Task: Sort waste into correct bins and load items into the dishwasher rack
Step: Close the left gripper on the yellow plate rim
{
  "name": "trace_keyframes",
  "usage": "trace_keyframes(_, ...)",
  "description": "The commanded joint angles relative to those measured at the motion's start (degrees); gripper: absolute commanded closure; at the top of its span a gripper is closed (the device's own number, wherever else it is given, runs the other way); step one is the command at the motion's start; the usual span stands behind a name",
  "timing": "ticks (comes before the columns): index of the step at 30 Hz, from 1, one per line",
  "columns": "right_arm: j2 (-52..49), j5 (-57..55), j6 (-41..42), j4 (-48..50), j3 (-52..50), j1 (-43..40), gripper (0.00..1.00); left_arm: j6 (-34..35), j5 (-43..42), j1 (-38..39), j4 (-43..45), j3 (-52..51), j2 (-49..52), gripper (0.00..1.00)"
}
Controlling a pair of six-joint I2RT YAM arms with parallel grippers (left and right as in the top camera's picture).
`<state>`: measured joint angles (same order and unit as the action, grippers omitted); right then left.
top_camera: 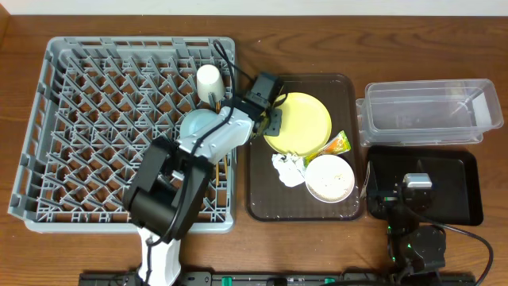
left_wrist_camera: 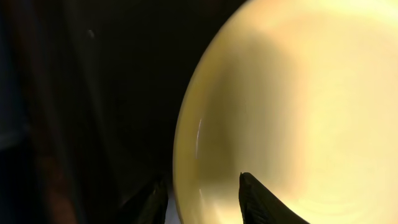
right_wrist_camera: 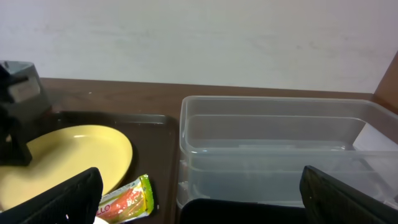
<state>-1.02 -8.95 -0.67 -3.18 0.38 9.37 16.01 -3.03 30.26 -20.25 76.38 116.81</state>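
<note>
Room: a wooden desk [top_camera: 317, 254] against a pale wall [right_wrist_camera: 186, 37].
Landmark: the brown serving tray [top_camera: 262, 191], mid-desk.
Dishwasher rack [top_camera: 48, 119]: just left of the serving tray, with the white cup [top_camera: 209, 79] and light blue bowl [top_camera: 198, 123] inside it.
Yellow plate [top_camera: 305, 119]: on the serving tray, at its far end.
Left gripper [left_wrist_camera: 203, 186]: at the plate's edge on the rack side, jaws part-way apart and astride the rim. I cannot tell whether they pinch it.
Right gripper [right_wrist_camera: 200, 186]: right of the serving tray over the black tray [top_camera: 460, 175], jaws wide and empty.
Waste: the crumpled tissue [top_camera: 287, 169] and snack wrapper [top_camera: 337, 144] lie on the serving tray beside the white bowl [top_camera: 329, 179]. The clear tub [top_camera: 429, 111], right of the serving tray, looks empty.
Step in hand: picking up the yellow plate, I'd say.
Next move: a firm bite on the thin rim, a lift clear of the serving tray's wall, then a carry left to stand the plate between the rack's pegs.
</note>
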Motion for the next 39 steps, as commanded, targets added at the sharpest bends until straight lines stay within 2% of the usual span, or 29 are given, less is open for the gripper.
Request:
trace_keyframes(1,0.1,-0.2,-0.3,-0.1,-0.1,-0.4,0.01,-1.0,-0.7,0.0,-0.4,0.9,1.9,0.60)
trace_keyframes(3,0.1,-0.2,-0.2,-0.1,-0.1,-0.4,0.01,-1.0,-0.7,0.0,-0.4,0.9,1.9,0.60)
trace_keyframes(10,0.1,-0.2,-0.3,-0.1,-0.1,-0.4,0.01,-1.0,-0.4,0.0,-0.2,1.5,-1.4,0.78)
trace_keyframes(12,0.1,-0.2,-0.2,-0.1,-0.1,-0.4,0.01,-1.0,-0.3,0.0,-0.1,1.6,-4.0,0.81)
trace_keyframes(13,0.1,-0.2,-0.3,-0.1,-0.1,-0.4,0.01,-0.9,-0.2,0.0,0.0,1.7,-5.4,0.87)
trace_keyframes(16,0.1,-0.2,-0.3,-0.1,-0.1,-0.4,0.01,0.7,2.7,0.0,0.5,1.7,-10.8,0.94)
trace_keyframes(22,0.1,-0.2,-0.2,-0.1,-0.1,-0.4,0.01,0.7,5.7,0.0,0.4,1.7,-22.0,0.94)
trace_keyframes(26,0.1,-0.2,-0.2,-0.1,-0.1,-0.4,0.01,0.5,5.6,0.0,-0.2,1.6,-27.5,0.74)
trace_keyframes(29,0.1,-0.2,-0.3,-0.1,-0.1,-0.4,0.01,0.5,5.6,0.0,-1.9,1.6,-28.1,0.59)
trace_keyframes(31,0.1,-0.2,-0.3,-0.1,-0.1,-0.4,0.01,0.5,5.6,0.0,-3.5,1.4,-27.5,0.52)
trace_keyframes(36,0.1,-0.2,-0.3,-0.1,-0.1,-0.4,0.01,0.5,5.4,0.0,-5.7,0.5,-24.1,0.41)
trace_keyframes(39,0.1,-0.2,-0.2,-0.1,-0.1,-0.4,0.01,0.5,5.2,0.0,-5.6,0.5,-20.7,0.44)
